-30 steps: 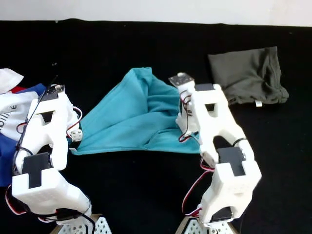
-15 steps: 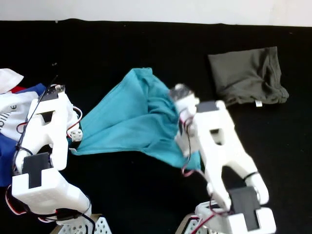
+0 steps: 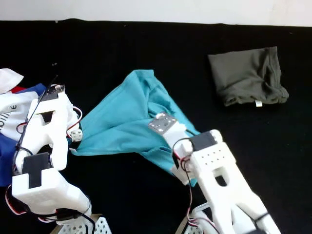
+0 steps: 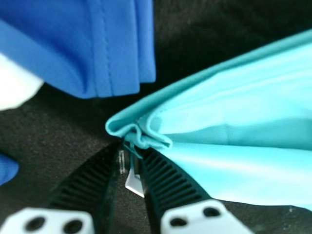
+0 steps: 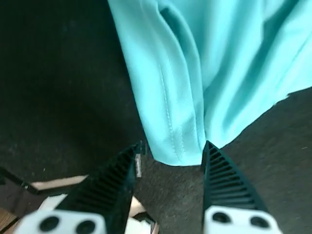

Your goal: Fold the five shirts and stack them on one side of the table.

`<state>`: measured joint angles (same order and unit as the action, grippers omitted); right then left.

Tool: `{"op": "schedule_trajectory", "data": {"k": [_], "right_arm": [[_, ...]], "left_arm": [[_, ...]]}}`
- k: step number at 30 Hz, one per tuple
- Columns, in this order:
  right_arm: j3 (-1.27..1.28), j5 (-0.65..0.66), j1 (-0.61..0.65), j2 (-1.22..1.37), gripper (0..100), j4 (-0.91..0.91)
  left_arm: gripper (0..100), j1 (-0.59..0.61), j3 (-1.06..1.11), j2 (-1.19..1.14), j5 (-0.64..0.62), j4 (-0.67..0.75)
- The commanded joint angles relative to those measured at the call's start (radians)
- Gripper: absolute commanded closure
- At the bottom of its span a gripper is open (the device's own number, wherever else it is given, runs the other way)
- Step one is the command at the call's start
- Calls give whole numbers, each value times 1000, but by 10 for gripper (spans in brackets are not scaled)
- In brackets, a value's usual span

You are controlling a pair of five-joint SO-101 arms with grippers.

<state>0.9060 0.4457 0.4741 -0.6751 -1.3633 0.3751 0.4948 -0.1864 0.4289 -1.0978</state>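
Item 1: teal knit shirt (image 3: pixel 127 116), crumpled and half spread at the centre of the high view on the black cloth-covered table (image 3: pixel 122 44).
- Its lower-left corner is clenched between the jaws of the left gripper (image 4: pixel 131 152), with the fabric bunched at the tips.
- Its stitched hem lies between the jaws of the right gripper (image 5: pixel 170 152), which stand wide apart and released.
- Against the earlier frames, the right arm has swung from the shirt's right side to lower centre. The shirt's lower-right part is now drawn in narrower. The left arm is unchanged.

Item 2: olive-grey folded shirt (image 3: pixel 248 75), upper right, well apart.

Item 3: heap of blue and white garments (image 3: pixel 10 113), left edge, near the left arm.
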Motion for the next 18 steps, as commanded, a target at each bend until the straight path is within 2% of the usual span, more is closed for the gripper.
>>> {"op": "schedule_trajectory", "data": {"k": [1, 6, 9, 11, 15, 18], "right_arm": [[10, 6, 12, -85, 814, 50], [67, 6, 7, -24, 814, 217], [97, 6, -44, 59, 815, 302], [94, 9, -88, 119, 837, 311], [93, 11, -111, 182, 980, 263], [93, 11, -110, 180, 974, 234]], "left_arm": [[992, 5, 13, -8, 11, 12], [992, 5, 13, -8, 11, 12], [992, 5, 13, -8, 11, 11], [992, 5, 15, -8, 11, 11], [992, 5, 15, -8, 11, 11], [992, 5, 13, -8, 11, 11]]}}
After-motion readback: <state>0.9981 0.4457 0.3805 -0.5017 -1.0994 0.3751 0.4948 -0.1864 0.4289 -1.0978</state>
